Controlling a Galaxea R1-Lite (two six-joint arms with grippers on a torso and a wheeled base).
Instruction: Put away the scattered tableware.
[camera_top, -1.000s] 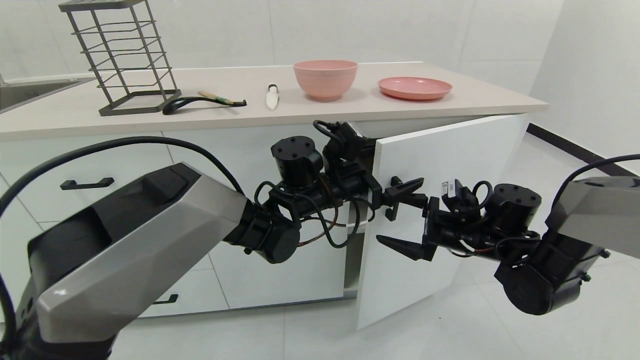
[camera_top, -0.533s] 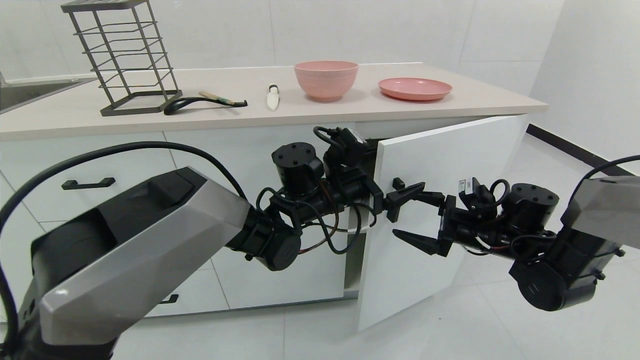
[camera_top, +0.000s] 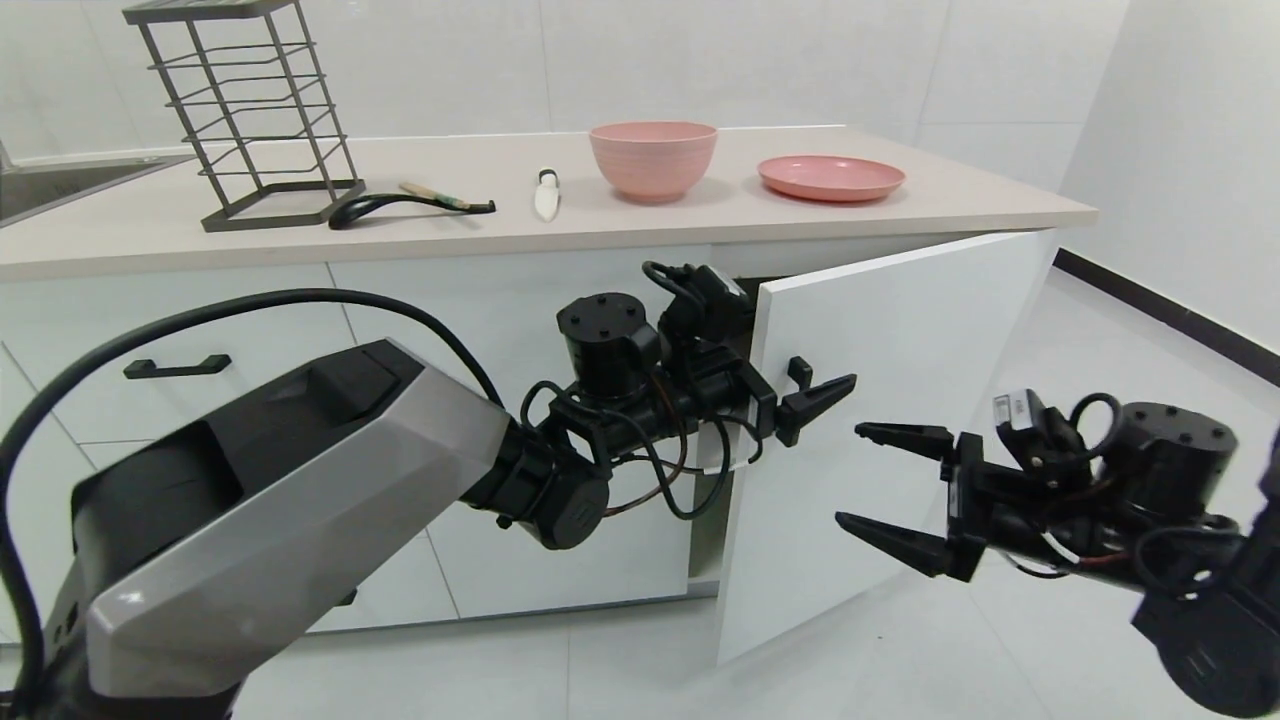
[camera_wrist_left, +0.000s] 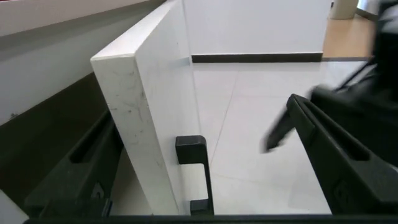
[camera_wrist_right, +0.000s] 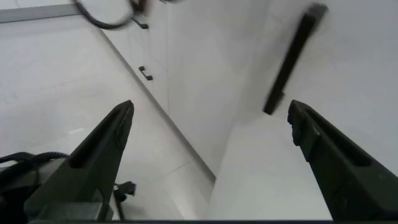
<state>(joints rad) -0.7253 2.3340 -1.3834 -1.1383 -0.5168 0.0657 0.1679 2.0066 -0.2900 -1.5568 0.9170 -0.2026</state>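
Moved: our right gripper (camera_top: 850, 474) has drawn back from the cabinet door (camera_top: 900, 330), out to our right. It was close by the handle (camera_top: 797, 368) and now hangs apart from it. Our left gripper (camera_top: 800, 392) has stayed at the door's free edge, and the door is ajar much as before.
Head view, fingers: the right pair is spread wide and holds nothing. Of the left pair we see one finger on the door's outer face, just beside the handle, while the other is hidden behind the panel.
Head view, tableware: the pink bowl (camera_top: 652, 155), pink plate (camera_top: 830, 176), black ladle (camera_top: 400, 206) and white utensil (camera_top: 544, 192) lie on the countertop (camera_top: 960, 208), above and beyond both grippers, with nothing touching them. The wire rack (camera_top: 245, 110) stands at the counter's left end.
Head view, nearer arm: the left is at the door and the right is off it. The plate sits over the open door, towards our right arm.
Left wrist view: the door's edge (camera_wrist_left: 137, 124) runs between our two fingers, one inside the cabinet and one outside, set wide. We cannot tell whether either touches the panel. The upright handle (camera_wrist_left: 198, 171) stands just outside that edge.
Right wrist view: the fingers gape wide on nothing, and the handle's bar (camera_wrist_right: 289, 59) lies ahead, beyond the tips.
Judgement: we take the door as the step in hand. Swinging it falls to the left arm, hooked round the edge.
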